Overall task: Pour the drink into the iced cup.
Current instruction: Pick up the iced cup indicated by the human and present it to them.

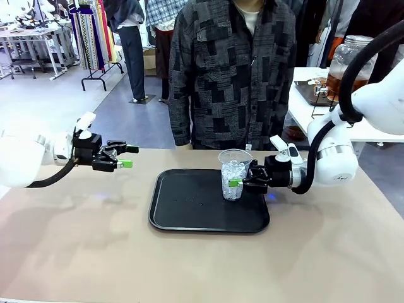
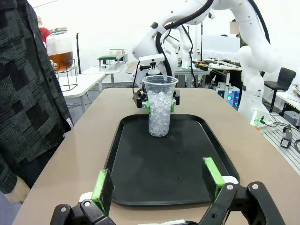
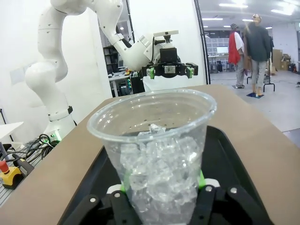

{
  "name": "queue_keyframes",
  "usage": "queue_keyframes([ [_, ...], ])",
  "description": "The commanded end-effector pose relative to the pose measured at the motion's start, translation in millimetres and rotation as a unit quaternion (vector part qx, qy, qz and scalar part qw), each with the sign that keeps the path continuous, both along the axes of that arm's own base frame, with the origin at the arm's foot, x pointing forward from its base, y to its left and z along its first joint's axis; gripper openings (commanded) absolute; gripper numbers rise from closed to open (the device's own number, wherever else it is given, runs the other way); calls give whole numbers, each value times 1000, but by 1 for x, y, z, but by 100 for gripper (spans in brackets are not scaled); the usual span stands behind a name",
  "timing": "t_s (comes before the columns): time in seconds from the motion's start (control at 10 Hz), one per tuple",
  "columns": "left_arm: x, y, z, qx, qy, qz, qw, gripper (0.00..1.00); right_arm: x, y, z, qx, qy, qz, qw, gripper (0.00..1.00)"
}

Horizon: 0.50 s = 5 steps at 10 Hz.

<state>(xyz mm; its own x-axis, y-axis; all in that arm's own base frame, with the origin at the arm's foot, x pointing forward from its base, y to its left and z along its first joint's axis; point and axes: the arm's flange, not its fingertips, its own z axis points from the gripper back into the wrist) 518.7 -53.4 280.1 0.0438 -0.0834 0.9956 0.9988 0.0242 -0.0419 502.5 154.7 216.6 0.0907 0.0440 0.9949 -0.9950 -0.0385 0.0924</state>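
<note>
My right pincer (image 1: 238, 182) is clamped on the cup (image 1: 234, 165), one green pad pressed to each side of its lower half. Through the right wrist camera the cup (image 3: 157, 154) is clear ribbed plastic, upright, with a flared rim, and chunky ice is heaped to roughly two-thirds of its height. It stands on the far right part of the black tray (image 1: 189, 202), which lies in the middle of the tan tabletop (image 1: 76, 252).

My left pincer (image 1: 128, 156) hovers well off to the tray's left with its jaws spread wide and nothing between them, pointed at the cup.

The drink (image 1: 342, 81) is a translucent amber-brown liquid. It sits in a lidded glass jar (image 1: 351, 53) on a separate white table at far right, well apart from the cup. A person (image 1: 233, 69) stands at the tabletop's far edge.
</note>
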Motion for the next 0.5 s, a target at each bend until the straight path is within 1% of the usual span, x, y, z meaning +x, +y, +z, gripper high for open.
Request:
queue_keyframes([
  [0.0,-1,0,2,1,-1,1,1000,100,10,-8,31,21,-1,5,1000,59],
  [0.1,-1,0,2,1,-1,1,1000,100,17,-15,53,33,8,15,999,59],
  [0.2,-1,0,2,1,-1,1,1000,100,25,-22,80,24,7,15,1000,59],
  [0.4,-1,0,2,1,-1,1,1000,100,40,-32,121,16,33,30,999,59],
])
